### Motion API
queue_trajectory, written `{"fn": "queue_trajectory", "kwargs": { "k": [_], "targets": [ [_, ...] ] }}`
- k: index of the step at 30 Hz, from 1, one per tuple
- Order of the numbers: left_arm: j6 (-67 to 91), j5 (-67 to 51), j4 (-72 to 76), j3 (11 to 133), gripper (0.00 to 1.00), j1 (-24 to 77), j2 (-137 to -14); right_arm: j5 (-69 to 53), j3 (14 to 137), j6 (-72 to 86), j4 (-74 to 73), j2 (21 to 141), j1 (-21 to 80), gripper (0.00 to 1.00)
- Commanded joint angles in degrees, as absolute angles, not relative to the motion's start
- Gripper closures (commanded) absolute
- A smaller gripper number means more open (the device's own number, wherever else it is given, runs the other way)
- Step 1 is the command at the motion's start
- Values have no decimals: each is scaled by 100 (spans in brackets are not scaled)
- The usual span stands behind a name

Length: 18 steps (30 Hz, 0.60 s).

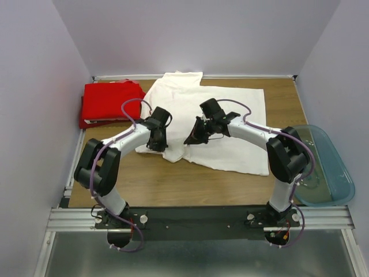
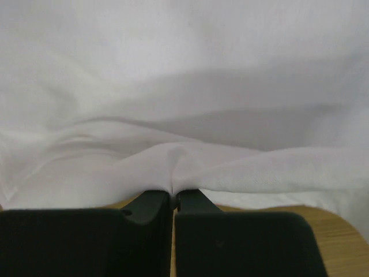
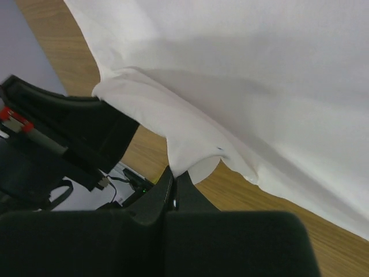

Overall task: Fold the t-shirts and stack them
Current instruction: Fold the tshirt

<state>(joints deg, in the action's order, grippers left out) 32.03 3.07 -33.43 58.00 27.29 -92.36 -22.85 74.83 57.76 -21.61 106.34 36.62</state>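
- We see a white cloth t-shirt point(image 1: 230, 109) spread flat over the middle and upper part of the brown wooden table point(image 1: 190, 184). One sleeve reaches toward the back wall at the upper centre of the top view.
- Its near edge is bunched and lifted a little where the two arms meet it, at the centre of the frame.
- The left claw point(image 1: 155, 144) is at the shirt's lower left corner. In the left wrist view we find the left claw point(image 2: 174, 193) clenched, its two black fingers point(image 2: 147, 205) pressed together on a small pinched ridge of the white cloth t-shirt point(image 2: 184, 86), which fills the frame above.
- The right claw point(image 1: 193, 138) sits just to the right of it, the two near each other but apart. In the right wrist view the right claw point(image 3: 173, 179) is also clenched, grasping a hanging fold of the hem of the white cloth t-shirt point(image 3: 259, 86), with bare table showing below the raised cloth.
- The left arm's black wrist point(image 3: 75, 127) appears at the left of that same view, beside the gathered edge.
- A bright red cloth t-shirt point(image 1: 109, 103) lies folded in the upper left corner of the table, just beside the white one. We cannot tell whether they touch.
- A translucent blue-tinted plastic tub point(image 1: 328, 173) rests at the right edge, well apart from both shirts.
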Motion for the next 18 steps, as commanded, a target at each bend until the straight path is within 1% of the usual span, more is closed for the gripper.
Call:
{"fn": "queue_trajectory", "kwargs": {
  "k": [1, 2, 3, 5, 6, 7, 11, 14, 15, 18],
  "targets": [
    [2549, 606, -3542, 6713, 84, 2610, -9799, -2180, 7602, 5625, -2303, 10784, 3604, 99],
    [2531, 702, -3559, 6985, 74, 2593, -9896, -2162, 7603, 5599, -2303, 10793, 3604, 100],
    [2531, 729, -3577, 7092, 70, 2584, -9914, -2145, 7594, 5599, -2303, 10784, 3604, 99],
    [2531, 730, -3577, 7390, 59, 2584, -9932, -2127, 7602, 5590, -2303, 10784, 3595, 99],
    [2531, 721, -3595, 7470, 55, 2584, -9940, -2127, 7594, 5572, -2303, 10793, 3595, 99],
    [2549, 721, -3612, 7523, 48, 2584, -9923, -2101, 7594, 5572, -2303, 10802, 3595, 99],
    [2733, 642, -3533, 7393, 39, 2645, -9451, -2057, 7559, 5590, -2312, 10775, 3586, 99],
    [2909, 738, -3428, 7059, 39, 2917, -8949, -1943, 7515, 5634, -2303, 10749, 3577, 100],
    [3101, 747, -3419, 6753, 37, 2979, -8625, -1934, 7506, 5642, -2303, 10758, 3568, 100],
    [3479, 440, -3305, 5874, 37, 3120, -7974, -1969, 7506, 5651, -2303, 10784, 3542, 99]
  ]
}}
